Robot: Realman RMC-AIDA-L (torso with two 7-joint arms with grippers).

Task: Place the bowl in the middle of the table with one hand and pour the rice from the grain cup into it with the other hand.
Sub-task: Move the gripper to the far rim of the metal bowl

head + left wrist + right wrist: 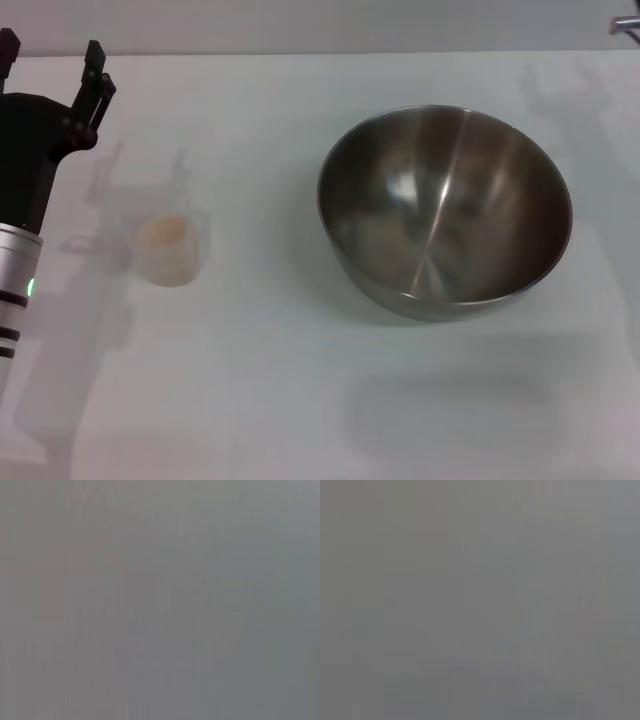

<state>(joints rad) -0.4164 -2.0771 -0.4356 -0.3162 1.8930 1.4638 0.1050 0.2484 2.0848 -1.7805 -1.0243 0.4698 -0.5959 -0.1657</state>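
On the plain white bench [300, 400], the large steel bowl [445, 210] sits right of centre — the open left hand [52, 62] must still grasp the small clear rice-filled cup [170, 248]; right hand's open.

The head camera looks forward and down from above the near edge of the table [300, 400], taking in its far edge, with the bowl [445, 210] right of the middle and the grain cup [172, 248] toward the left edge. Both wrist views show only flat grey, so their facing, nearness and any shared ground cannot be told
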